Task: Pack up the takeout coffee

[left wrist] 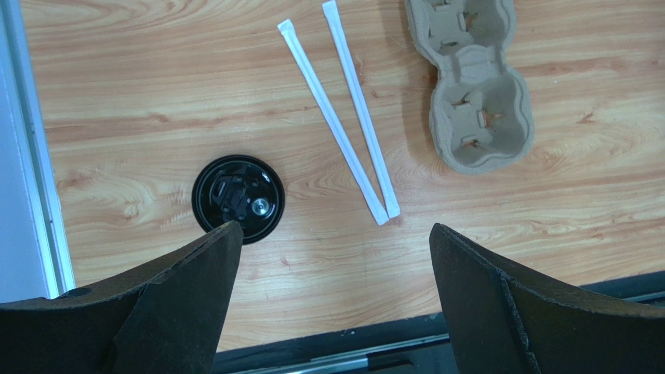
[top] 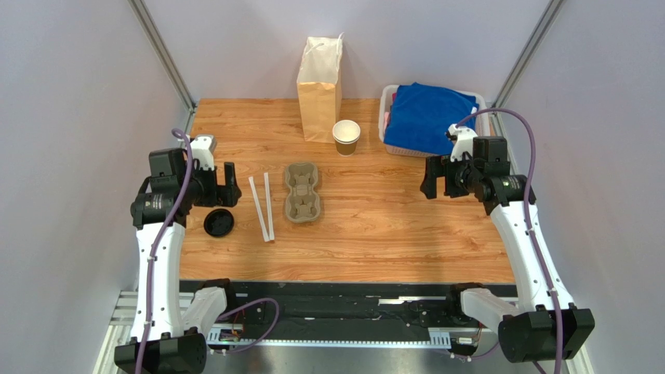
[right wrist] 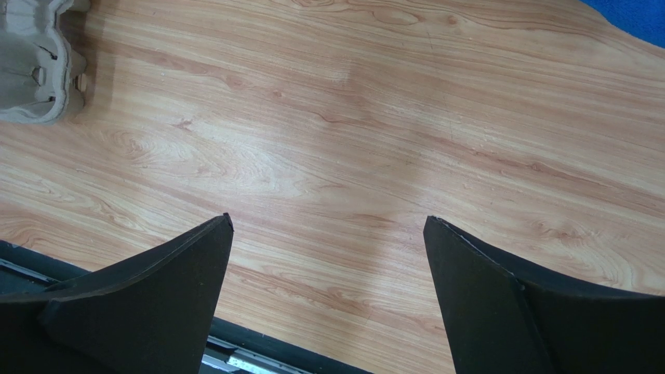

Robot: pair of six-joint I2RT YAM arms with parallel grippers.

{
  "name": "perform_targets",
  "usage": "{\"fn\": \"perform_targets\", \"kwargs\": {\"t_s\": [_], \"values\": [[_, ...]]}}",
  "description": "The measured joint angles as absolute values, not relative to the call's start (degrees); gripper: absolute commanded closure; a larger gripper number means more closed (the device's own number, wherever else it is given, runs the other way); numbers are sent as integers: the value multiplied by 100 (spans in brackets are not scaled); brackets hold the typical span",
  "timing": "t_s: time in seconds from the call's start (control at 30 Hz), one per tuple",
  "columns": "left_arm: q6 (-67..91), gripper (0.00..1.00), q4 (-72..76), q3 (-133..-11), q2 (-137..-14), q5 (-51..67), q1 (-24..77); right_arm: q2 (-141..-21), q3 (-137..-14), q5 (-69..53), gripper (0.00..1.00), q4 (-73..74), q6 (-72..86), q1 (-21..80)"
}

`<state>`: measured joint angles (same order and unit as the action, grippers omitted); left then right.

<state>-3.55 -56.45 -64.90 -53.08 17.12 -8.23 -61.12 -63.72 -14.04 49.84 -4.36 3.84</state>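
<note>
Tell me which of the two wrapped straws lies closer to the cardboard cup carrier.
The right-hand straw, beside the cup carrier; the left-hand straw lies beyond it, toward the black lid.

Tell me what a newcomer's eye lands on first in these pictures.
The tall brown paper bag standing at the far edge draws the eye first, with a lidless paper cup just to its right and a bright blue cloth heaped in a white basket at the far right. Nearer, left of centre, lie a cardboard cup carrier, two wrapped straws and a black lid.
</note>
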Motion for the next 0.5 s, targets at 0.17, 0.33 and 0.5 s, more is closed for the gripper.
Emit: {"fn": "perform_targets", "kwargs": {"t_s": [0.17,0.33,0.5], "values": [[-231,1,-5505,-6506,-5330,1625,-823,-6394,-6580,-1374,0,5041,-460,384],[-128,1,-5360,-6552,-5393,1527,-823,-6608,-6836,-1288,0,5057,-460,384],[99,1,-4906,-6547,-5288,1291,-823,-7028,-7419,-1339,0,5070,-519,410]]}}
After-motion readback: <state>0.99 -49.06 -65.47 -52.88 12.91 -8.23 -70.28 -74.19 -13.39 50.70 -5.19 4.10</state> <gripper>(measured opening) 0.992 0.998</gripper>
